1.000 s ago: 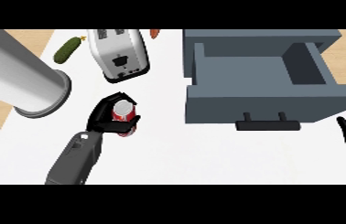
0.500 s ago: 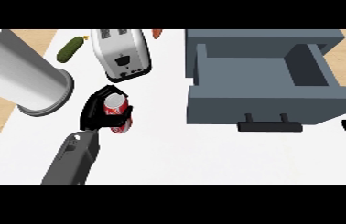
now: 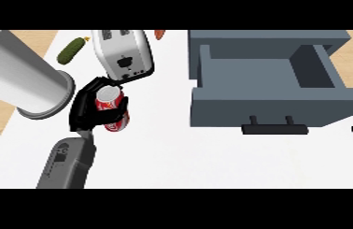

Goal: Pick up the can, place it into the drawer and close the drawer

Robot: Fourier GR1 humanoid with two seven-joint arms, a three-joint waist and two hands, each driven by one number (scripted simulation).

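Head view: shows left hand [image 3: 84,110] centre left of frame, fingers [image 3: 96,85] clamped round red can [image 3: 110,107]. Sits just below toaster [image 3: 124,55], well apart from open grey drawer [image 3: 262,109] at right, over white table [image 3: 207,158].

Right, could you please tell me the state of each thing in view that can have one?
Grey drawer: pulled open.
Red soda can: outside the drawer, gripped.
Black left hand: shut on the can, fingers curled round it.
Silver toaster: on or off cannot be told.
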